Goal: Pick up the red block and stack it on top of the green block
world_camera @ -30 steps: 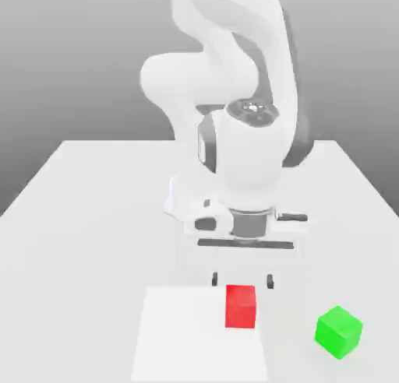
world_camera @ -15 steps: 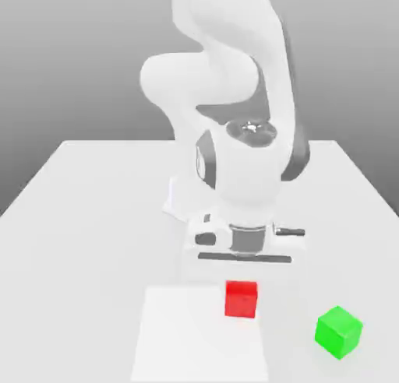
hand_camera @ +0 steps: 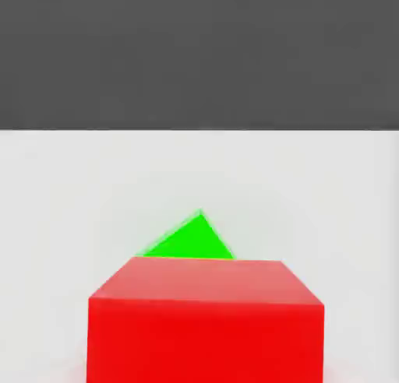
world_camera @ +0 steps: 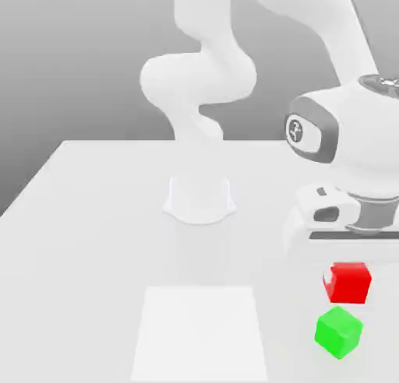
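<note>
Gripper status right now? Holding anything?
Gripper: shut on the red block, carried off the table directly above the green block, not touching it.

Simulated robotics test bench, rendered rather than photographed: flat white table [world_camera: 93,218] against a featureless grey backdrop, white robot arm [world_camera: 199,78] bolted at the table's centre, paler square patch [world_camera: 201,335] in front of its base, no clutter anywhere.

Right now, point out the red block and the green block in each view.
red block [world_camera: 348,282], exterior view, front face; [hand_camera: 205,335], hand view, near face
green block [world_camera: 338,333], exterior view, centre of the cube; [hand_camera: 189,241], hand view, top face
</note>
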Action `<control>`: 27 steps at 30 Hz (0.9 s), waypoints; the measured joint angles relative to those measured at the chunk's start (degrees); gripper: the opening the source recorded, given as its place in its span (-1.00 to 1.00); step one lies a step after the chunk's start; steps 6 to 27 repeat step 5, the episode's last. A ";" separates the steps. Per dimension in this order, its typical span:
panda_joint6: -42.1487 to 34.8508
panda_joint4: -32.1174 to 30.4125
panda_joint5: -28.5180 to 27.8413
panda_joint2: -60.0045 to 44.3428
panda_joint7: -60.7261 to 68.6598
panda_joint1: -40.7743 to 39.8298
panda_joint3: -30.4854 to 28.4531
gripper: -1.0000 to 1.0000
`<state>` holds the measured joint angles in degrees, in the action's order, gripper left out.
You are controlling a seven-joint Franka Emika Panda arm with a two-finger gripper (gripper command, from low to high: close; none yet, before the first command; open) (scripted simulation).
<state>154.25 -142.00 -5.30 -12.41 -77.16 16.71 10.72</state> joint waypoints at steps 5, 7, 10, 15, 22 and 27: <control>3.01 0.22 -1.37 -3.33 -1.04 0.95 -1.12 1.00; 3.01 0.22 -1.37 -3.33 -1.04 0.95 -1.12 1.00; 3.01 0.22 -1.37 -3.33 -1.04 0.95 -1.12 1.00; 3.01 0.22 -1.37 -3.33 -1.04 0.95 -1.12 1.00; 3.01 0.22 -1.37 -3.33 -1.04 0.95 -1.12 1.00; 3.01 0.22 -1.37 -3.33 -1.04 0.95 -1.12 1.00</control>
